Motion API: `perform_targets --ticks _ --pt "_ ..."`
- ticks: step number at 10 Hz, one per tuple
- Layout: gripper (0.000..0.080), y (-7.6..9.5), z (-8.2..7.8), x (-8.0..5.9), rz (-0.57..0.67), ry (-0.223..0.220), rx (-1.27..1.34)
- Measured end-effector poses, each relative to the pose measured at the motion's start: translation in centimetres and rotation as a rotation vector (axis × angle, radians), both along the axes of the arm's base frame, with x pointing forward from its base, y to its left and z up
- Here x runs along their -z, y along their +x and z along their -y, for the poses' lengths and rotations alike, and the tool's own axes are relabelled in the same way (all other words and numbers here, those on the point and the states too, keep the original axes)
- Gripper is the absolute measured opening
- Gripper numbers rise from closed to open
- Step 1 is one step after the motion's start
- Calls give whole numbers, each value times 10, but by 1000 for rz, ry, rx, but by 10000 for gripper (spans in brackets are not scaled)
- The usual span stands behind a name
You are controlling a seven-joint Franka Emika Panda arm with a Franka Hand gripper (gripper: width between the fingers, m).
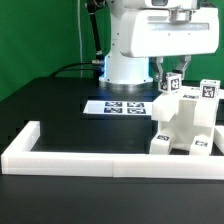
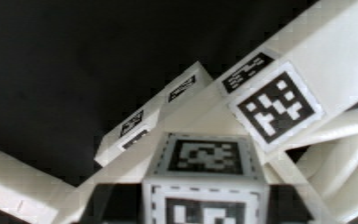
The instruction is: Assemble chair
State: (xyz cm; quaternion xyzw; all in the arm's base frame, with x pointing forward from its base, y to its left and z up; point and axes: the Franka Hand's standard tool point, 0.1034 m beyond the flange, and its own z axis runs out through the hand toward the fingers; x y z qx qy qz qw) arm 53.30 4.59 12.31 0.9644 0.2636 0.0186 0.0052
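**White chair parts, partly joined, at the fence corner**

Black table [image 1: 60, 105], matte; green backdrop behind. White L-shaped fence [image 1: 60, 158] along the table's near edge. Marker board [image 1: 125, 105] flat before the arm's base. Chair assembly [image 1: 185, 125], white, tagged, stood inside the fence corner at the exterior view's right. Gripper [image 1: 170, 72] down at its top, closed on a tagged piece. Step judged: seating or gripping an upper part. Next move would call for straight vertical alignment, fence bracing the assembly.

Exterior: frontal, wide; wrist: close on shared chair parts [image 1: 184, 124]
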Motion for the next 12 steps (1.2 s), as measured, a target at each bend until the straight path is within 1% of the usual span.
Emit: perform_targets --ticks 1,7,8,12 --pt "284 0 0 0 0 2 29" --pt "284 0 -1 0 -1 22 486" --pt "284 0 -1 0 -2 28 604" --pt "284 0 -2 0 -3 39 855"
